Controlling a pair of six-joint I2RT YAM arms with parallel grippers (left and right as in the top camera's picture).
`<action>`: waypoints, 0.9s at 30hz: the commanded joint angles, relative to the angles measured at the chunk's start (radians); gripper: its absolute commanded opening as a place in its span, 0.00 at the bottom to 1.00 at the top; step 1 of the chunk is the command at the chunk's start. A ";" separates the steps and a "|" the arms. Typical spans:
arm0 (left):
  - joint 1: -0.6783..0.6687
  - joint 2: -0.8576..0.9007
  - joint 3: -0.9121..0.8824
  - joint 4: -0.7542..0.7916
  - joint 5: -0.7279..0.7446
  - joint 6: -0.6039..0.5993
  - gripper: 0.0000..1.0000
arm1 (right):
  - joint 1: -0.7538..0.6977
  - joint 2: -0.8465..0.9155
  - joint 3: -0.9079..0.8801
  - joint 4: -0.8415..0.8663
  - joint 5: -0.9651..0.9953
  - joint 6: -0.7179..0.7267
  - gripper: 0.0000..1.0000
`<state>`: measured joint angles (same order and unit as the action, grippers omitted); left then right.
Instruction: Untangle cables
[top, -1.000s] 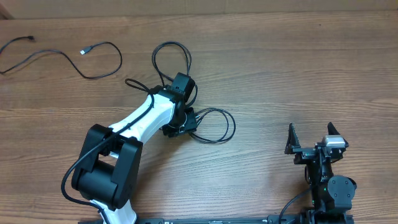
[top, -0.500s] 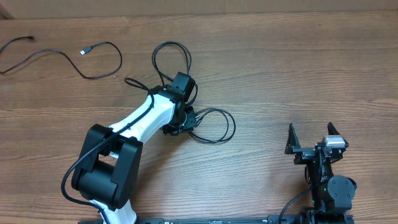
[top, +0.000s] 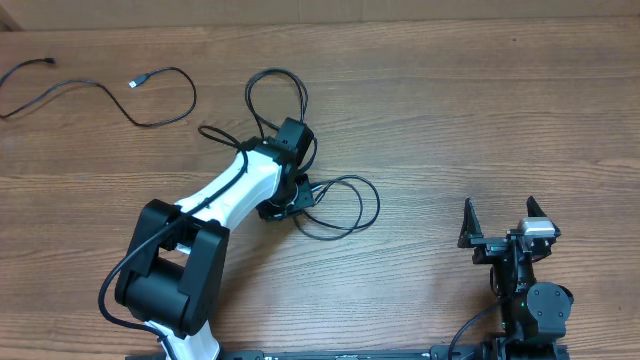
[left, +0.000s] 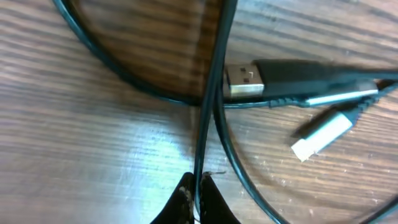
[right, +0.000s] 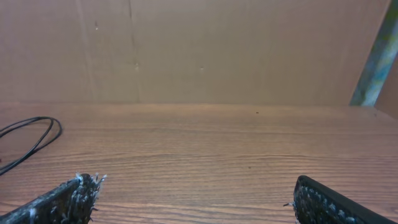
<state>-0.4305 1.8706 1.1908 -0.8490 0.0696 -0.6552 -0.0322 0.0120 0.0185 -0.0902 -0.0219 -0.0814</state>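
One strand of the cables (left: 216, 74) ran straight ahead from the left gripper (left: 196, 194) pinching it; the spread right gripper (right: 196, 193) sat well apart.

**Left arm** (top: 225, 195): the white-shelled links reach from the base at the near edge of the desk (top: 450, 120) diagonally forward and to the right. The wrist is bent over so that the left hand (top: 287, 203) points steeply down at the desk surface. In the left wrist view its two fingertips (left: 185, 198) are drawn almost together, pinching a single strand of the cables (left: 211, 93). **Right arm** (top: 530, 295): folded compactly over its own base, with the right hand (top: 500, 228) held above the desk, facing forward, its fingers (right: 68, 198) spread wide apart.
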 joint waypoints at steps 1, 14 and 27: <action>-0.002 0.000 0.136 -0.090 -0.014 0.013 0.04 | -0.001 -0.009 -0.010 0.006 -0.002 0.006 1.00; -0.002 -0.075 0.616 -0.479 -0.025 0.031 0.04 | -0.001 -0.009 -0.010 0.006 -0.002 0.006 1.00; -0.002 -0.336 0.731 -0.387 -0.026 0.050 0.08 | -0.001 -0.009 -0.010 0.006 -0.002 0.006 1.00</action>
<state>-0.4305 1.5822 1.9015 -1.2312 0.0666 -0.6323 -0.0322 0.0120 0.0185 -0.0898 -0.0219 -0.0811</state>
